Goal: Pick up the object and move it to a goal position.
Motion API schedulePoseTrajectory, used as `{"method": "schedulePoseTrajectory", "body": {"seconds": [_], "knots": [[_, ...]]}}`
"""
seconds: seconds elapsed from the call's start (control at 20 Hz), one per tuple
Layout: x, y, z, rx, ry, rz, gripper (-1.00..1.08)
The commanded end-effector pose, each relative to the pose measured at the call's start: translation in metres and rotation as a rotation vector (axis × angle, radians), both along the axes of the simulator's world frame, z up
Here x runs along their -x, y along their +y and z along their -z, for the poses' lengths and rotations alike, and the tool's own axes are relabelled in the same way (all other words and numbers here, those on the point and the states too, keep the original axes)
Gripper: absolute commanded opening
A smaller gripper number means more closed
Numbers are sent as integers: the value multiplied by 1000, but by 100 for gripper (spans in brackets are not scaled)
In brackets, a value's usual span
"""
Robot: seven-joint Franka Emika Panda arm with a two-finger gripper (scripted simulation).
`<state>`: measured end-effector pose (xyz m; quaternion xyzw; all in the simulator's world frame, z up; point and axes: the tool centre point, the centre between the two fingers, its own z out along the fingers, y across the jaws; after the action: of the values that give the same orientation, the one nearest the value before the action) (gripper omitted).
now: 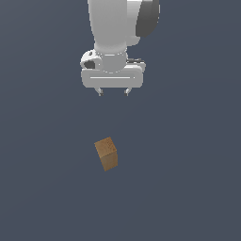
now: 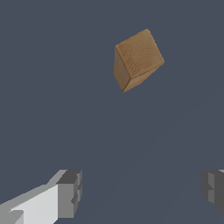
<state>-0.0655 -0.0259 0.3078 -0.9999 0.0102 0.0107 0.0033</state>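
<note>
Above the block, the white arm hung over a plain dark floor, its gripper spread wide and holding nothing. The block sat well below the fingertips, apart from them, turned corner-on, with nothing between or beside it. The wrist view showed the wood grain on its top and the grey finger pads.

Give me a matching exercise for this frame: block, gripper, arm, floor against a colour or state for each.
Things:
1. block
2. gripper
3. arm
4. floor

Descriptions:
A. plain dark blue-grey
B. open, holding nothing
C. tan-brown, wood grain
D. white, coming in from the top of the exterior view

Pairs: 1-C, 2-B, 3-D, 4-A
</note>
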Motion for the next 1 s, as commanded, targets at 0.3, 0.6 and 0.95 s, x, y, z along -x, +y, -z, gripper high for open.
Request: {"method": "schedulePoseTrajectory", "body": {"seconds": [0.3, 0.6, 0.95], "knots": [[-15, -3, 7, 3, -2, -42, 100], [-42, -7, 20, 6, -5, -118, 100], [-88, -16, 51, 8, -11, -253, 100]]}}
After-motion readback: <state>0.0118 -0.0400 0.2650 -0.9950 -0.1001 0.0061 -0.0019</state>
